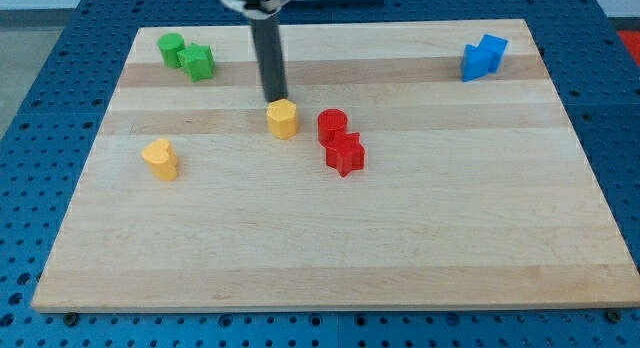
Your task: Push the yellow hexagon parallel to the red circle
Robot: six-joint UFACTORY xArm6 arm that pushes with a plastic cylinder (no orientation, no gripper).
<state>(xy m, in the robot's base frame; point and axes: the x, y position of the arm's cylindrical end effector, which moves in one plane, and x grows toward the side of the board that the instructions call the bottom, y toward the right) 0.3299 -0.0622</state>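
The yellow hexagon (283, 118) sits near the board's middle, a little toward the view's top. The red circle (332, 124) stands just to its right, a small gap apart. My tip (275, 98) comes down from the view's top and rests right at the hexagon's upper left edge, touching or almost touching it. A red star (345, 154) lies against the red circle on its lower right.
A yellow heart (160, 158) lies at the left. A green circle (172, 50) and a green star (199, 62) sit at the top left. Two blue blocks (484, 57) sit at the top right. The wooden board (330, 258) rests on a blue perforated table.
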